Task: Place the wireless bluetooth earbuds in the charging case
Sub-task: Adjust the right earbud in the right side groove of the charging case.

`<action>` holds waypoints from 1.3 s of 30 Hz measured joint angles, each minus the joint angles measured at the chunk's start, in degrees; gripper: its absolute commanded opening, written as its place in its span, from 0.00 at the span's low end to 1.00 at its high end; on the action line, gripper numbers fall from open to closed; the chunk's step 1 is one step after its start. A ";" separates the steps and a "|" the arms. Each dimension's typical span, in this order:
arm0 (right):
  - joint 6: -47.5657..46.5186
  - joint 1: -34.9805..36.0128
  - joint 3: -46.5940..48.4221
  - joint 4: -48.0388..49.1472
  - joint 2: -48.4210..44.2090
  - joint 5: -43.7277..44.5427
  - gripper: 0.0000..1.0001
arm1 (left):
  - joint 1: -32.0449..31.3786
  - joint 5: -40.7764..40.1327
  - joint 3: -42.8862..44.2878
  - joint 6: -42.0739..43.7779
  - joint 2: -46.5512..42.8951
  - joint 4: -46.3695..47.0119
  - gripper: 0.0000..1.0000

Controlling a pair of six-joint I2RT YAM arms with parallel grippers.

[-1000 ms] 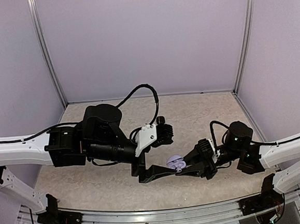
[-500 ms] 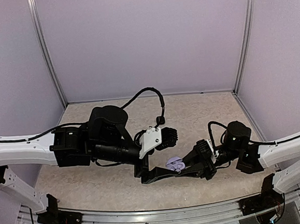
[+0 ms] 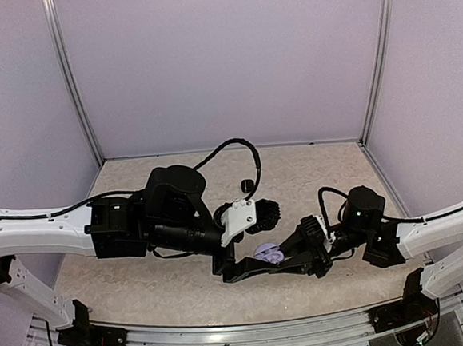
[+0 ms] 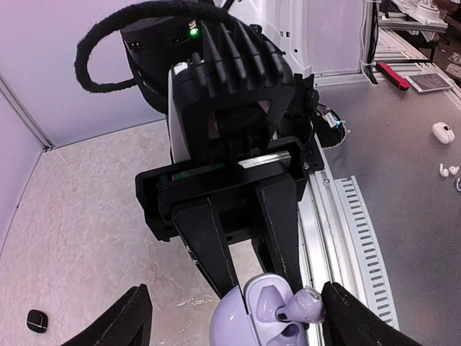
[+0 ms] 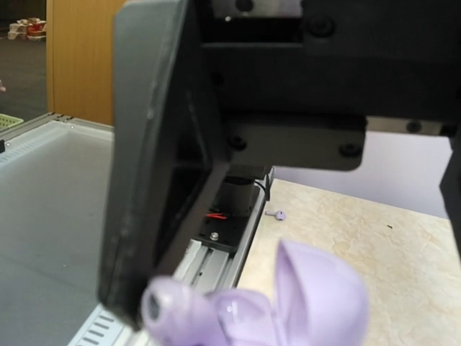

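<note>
My right gripper (image 3: 293, 256) is shut on the open lavender charging case (image 3: 268, 255) and holds it above the table. In the left wrist view its two black fingers (image 4: 210, 249) clamp the case (image 4: 241, 321). One lavender earbud (image 4: 305, 307) lies half in a slot of the case, its tip sticking out sideways against a finger of my left gripper (image 3: 259, 265). The left gripper's jaws stand wide apart on either side of the case and hold nothing. The right wrist view shows the case (image 5: 317, 299) and the bud (image 5: 162, 311), both blurred. The black buds are not in view.
A second lavender earbud (image 5: 276, 214) lies on the beige tabletop (image 3: 312, 175) near the aluminium front rail (image 4: 338, 223). A small black pill-shaped object (image 4: 36, 319) lies on the table towards the back, near the middle. Purple walls close in the back and both sides.
The left arm has pushed right and forward, bringing its gripper closer round the case. The right gripper and the case have shifted slightly left.
</note>
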 measured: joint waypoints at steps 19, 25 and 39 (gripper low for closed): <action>-0.81 0.39 0.81 -0.31 0.13 3.96 0.00 | 2.08 2.23 -2.16 -7.04 0.00 5.88 0.70; -0.81 0.46 0.50 -0.26 -0.98 6.08 0.00 | 2.62 2.16 -3.23 -9.97 -0.17 8.52 0.70; -0.11 0.85 -0.35 2.43 -2.23 7.91 0.00 | 3.80 3.74 -7.39 -12.15 -2.84 12.33 0.86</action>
